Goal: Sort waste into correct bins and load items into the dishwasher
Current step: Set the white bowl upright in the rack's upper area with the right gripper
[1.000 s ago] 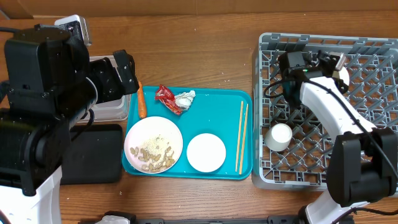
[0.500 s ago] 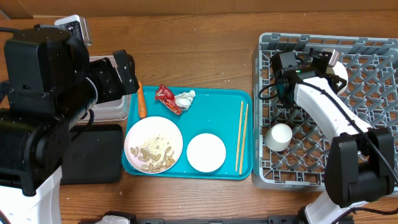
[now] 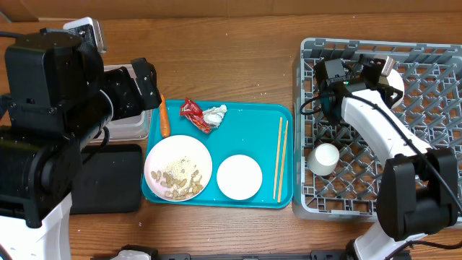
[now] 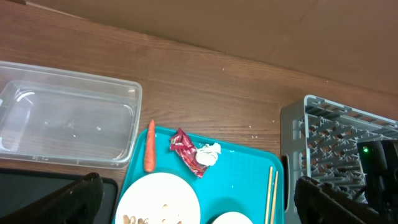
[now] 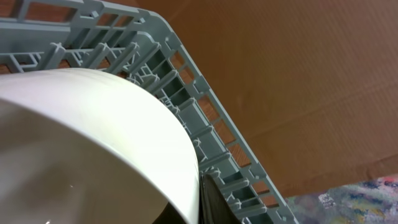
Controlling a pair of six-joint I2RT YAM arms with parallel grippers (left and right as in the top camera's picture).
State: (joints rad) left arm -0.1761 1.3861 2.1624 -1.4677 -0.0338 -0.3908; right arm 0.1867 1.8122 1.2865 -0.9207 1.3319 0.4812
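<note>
My right gripper (image 3: 385,72) is over the back of the grey dish rack (image 3: 426,108) and is shut on the rim of a white bowl (image 5: 81,143), which fills the right wrist view. A small white cup (image 3: 324,159) stands in the rack. My left gripper (image 4: 202,205) is open and empty above the tray's left end. A carrot (image 3: 164,119), red wrapper (image 3: 193,114) and white tissue (image 3: 215,113) lie on the tray, with a large pale dish of beige food bits (image 3: 179,172), a smaller white dish (image 3: 239,177) and chopsticks (image 3: 281,159).
The teal serving tray (image 3: 253,123) lies in the middle. The clear tub (image 4: 37,112) is left of its back left corner, partly under my left arm. The black tray (image 3: 108,180) lies left of the teal tray. Bare wood lies behind the tray.
My right arm rose a little at the back of the rack with the bowl. The left arm and the tray's contents have not moved.
</note>
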